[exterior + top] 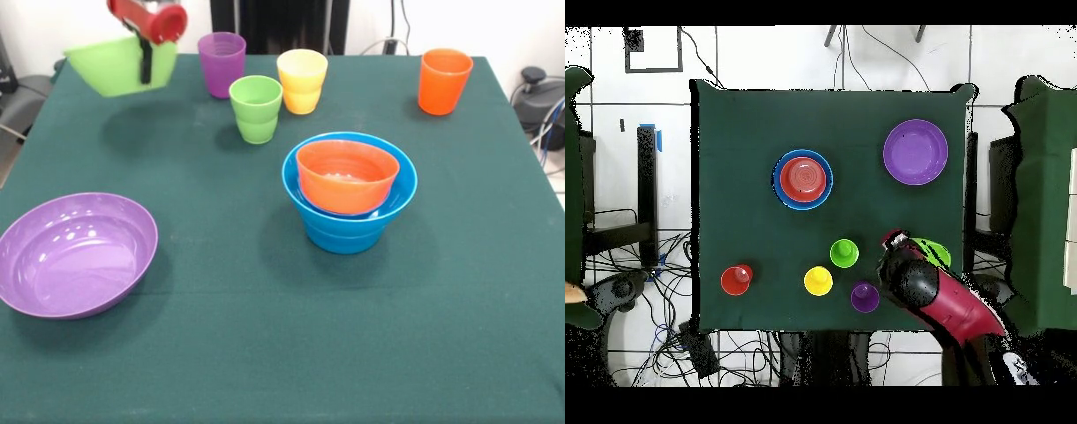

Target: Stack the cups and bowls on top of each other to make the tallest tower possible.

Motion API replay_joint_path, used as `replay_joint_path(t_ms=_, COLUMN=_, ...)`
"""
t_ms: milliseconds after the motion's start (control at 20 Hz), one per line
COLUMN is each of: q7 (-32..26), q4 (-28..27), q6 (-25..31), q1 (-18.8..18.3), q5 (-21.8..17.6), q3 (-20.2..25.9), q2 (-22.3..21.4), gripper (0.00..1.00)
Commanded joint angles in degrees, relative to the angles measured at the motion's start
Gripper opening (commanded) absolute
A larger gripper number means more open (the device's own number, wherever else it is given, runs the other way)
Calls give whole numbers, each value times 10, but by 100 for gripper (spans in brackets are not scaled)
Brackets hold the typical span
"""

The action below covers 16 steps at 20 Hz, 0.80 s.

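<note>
Purple bowl (75,254) lies nearest the viewer, empty, on green table (265,353), well apart from gripper (146,55). Gripper pinches rim of lime green bowl (115,66), bowl lifted clear of cloth, tilted, shadow beneath. Just beside gripper: purple cup (222,63). Next out: green cup (256,108), yellow cup (302,80). Further: tower (350,190), orange bowl nested in blue bowls. Farthest: orange cup (444,80).

Dark green tablecloth (265,353); tangled cables (635,290) on white floor (765,60)
</note>
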Motion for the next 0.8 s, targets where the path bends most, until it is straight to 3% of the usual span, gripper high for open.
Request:
replay_joint_path(t_ms=50, q7=-19, q4=13, q6=135, q1=-14, q5=-32, q3=75, q2=-88, gripper=0)
replay_joint_path(t_ms=400, q7=-7, q4=10, q6=180, q1=-2, q5=-23, q3=79, q2=-121, gripper=0)
replay_joint_path(t_ms=800, q7=8, q4=-35, q6=281, q1=34, q5=-9, q3=73, q2=-163, gripper=0)
